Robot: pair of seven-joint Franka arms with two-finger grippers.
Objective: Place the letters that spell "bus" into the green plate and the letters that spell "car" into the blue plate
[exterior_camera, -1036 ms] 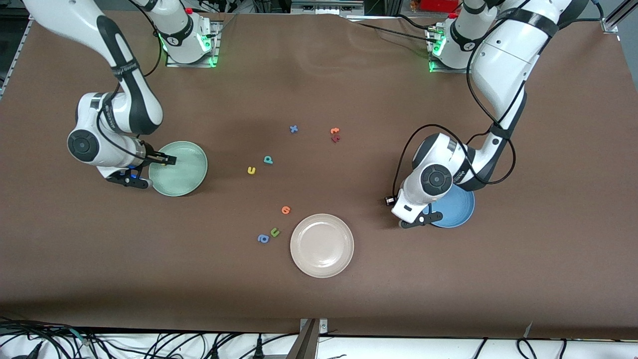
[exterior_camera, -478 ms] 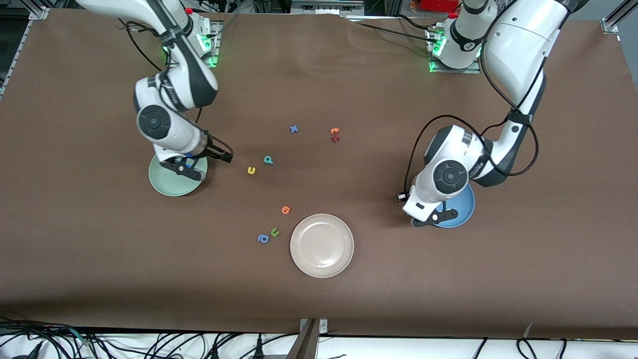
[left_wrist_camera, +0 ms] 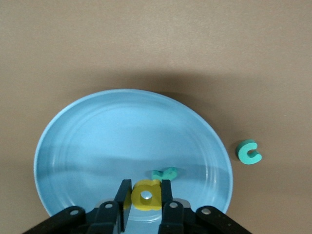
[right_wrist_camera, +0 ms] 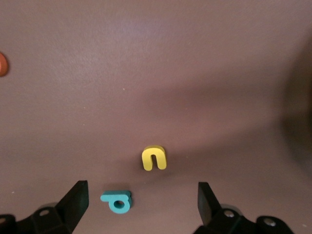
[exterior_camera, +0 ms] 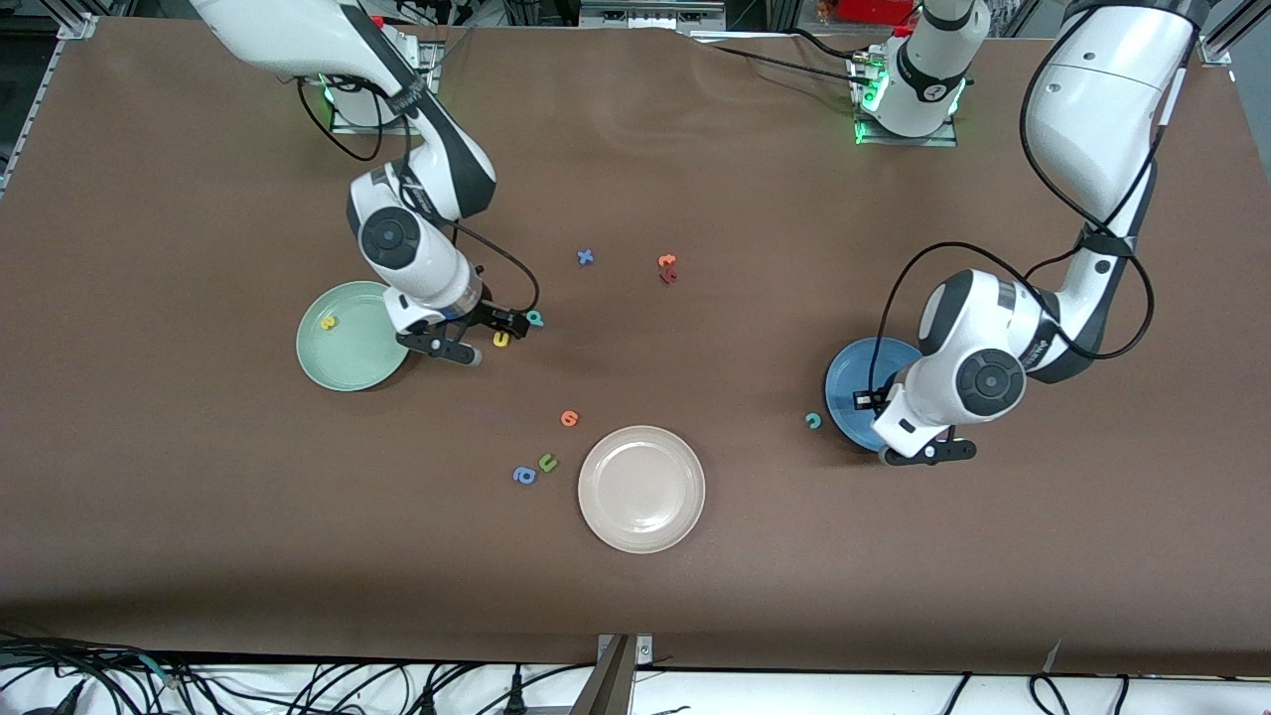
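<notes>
Risk: left end effector (left_wrist_camera: 145, 197), pinching yellow "a" (left_wrist_camera: 145, 195) over blue plate (left_wrist_camera: 97, 141), stranded "c" (left_wrist_camera: 249, 152) outside; right end effector (right_wrist_camera: 141, 200), spread, might snag "b" (right_wrist_camera: 117, 201) beside "u" (right_wrist_camera: 154, 158).

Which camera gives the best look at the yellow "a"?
The left wrist view: the yellow "a" sits large between the left gripper's fingers over the blue plate. In the front view the arm hides it; the right wrist view does not show it.

Brown table (exterior_camera: 755, 596), with cables (exterior_camera: 298, 685) along its near edge.

Robot lab: bolted arms, cables (exterior_camera: 298, 685)
</notes>
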